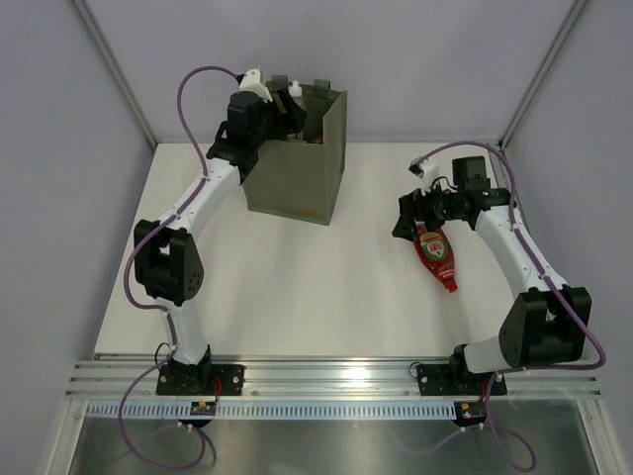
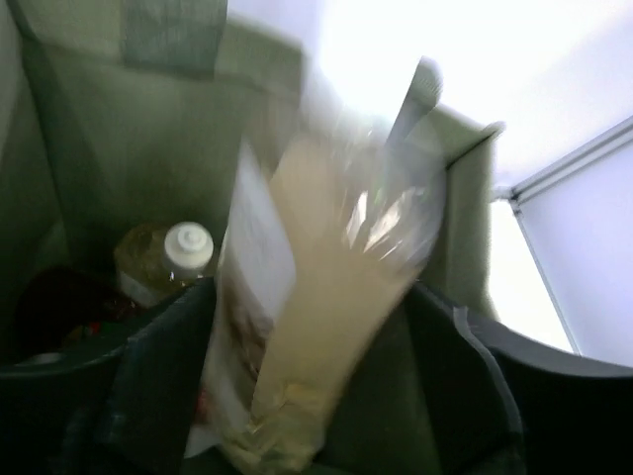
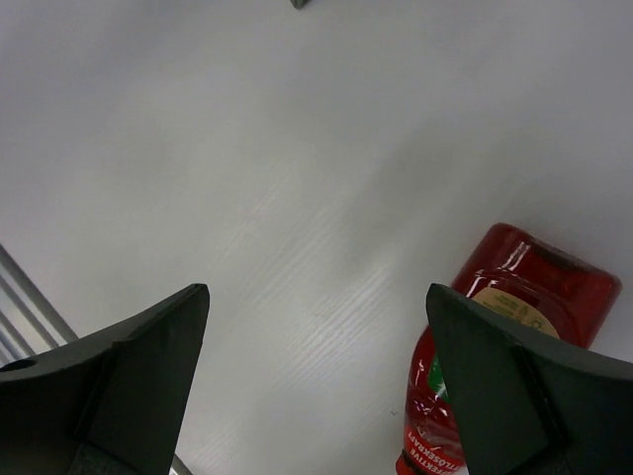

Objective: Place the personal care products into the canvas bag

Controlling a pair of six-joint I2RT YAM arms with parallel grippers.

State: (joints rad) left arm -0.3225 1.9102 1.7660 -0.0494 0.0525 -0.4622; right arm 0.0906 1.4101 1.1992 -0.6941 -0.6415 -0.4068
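Note:
The olive canvas bag (image 1: 297, 173) stands at the back left of the table. My left gripper (image 1: 285, 117) hangs over its mouth. In the left wrist view the left gripper (image 2: 312, 297) is open, and a blurred clear bottle of pale amber liquid (image 2: 316, 297) lies between the fingers, with a gap to the right finger (image 2: 465, 366). Below, inside the bag (image 2: 129, 129), sit an amber bottle with a white cap (image 2: 183, 252) and something red (image 2: 59, 307). A red bottle (image 1: 438, 257) lies on the table. My right gripper (image 1: 407, 223) hovers open at its base end; the bottle (image 3: 514, 297) shows beside the right finger (image 3: 495, 376).
The white table (image 1: 297, 287) ends in an aluminium rail (image 1: 336, 376) at the near edge, where both arm bases are bolted. Grey enclosure walls with slanted metal posts (image 1: 119, 74) close the back and sides.

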